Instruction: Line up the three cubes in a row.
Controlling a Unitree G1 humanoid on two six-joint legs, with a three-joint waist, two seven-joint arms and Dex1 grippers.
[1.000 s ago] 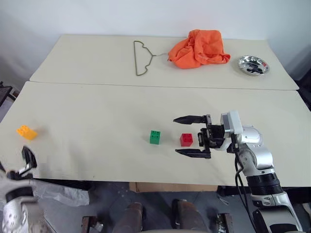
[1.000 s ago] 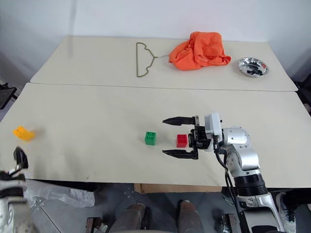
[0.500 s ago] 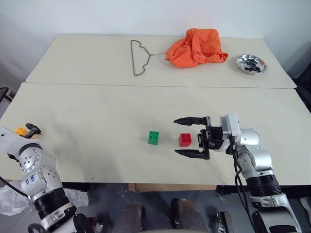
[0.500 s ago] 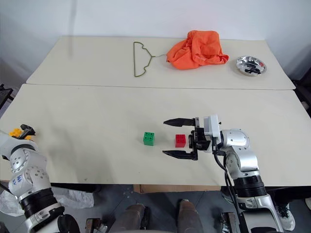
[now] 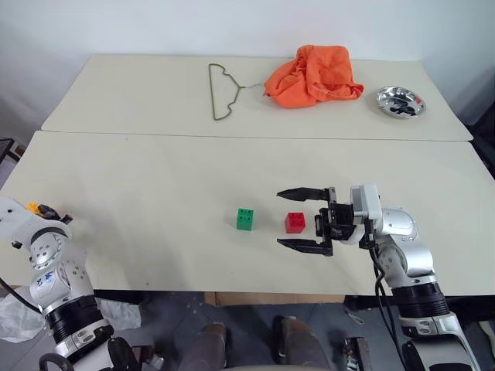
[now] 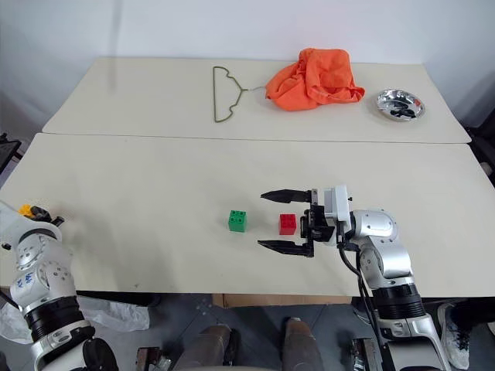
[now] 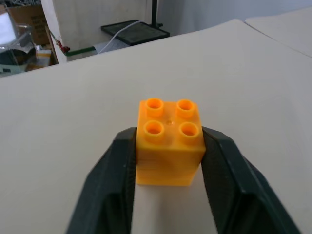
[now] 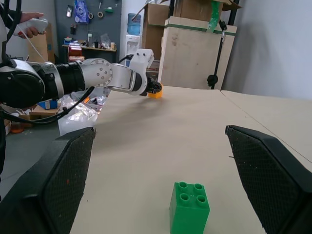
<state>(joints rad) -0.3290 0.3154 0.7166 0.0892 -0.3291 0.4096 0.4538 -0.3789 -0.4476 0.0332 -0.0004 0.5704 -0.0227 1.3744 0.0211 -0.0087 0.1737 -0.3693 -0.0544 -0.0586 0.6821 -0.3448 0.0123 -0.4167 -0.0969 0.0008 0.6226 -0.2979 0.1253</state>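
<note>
Left gripper [image 7: 168, 161] pinches orange-yellow cube [image 7: 169, 141]; right gripper [image 5: 302, 219] gapes level.

Glossy studded plastic orange-yellow cube [image 7: 169, 141], matt beige table [image 5: 155, 193], crumpled orange cloth [image 5: 313, 75], shiny metal dish [image 5: 401, 102]

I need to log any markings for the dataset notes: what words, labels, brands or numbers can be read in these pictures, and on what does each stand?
None can be read.
Blue marks on the left arm's casing: too small to read.
Orange-yellow cube, green cube, red cube: no lettering that I can make out.
Cardboard boxes in the background: no legible print.
</note>
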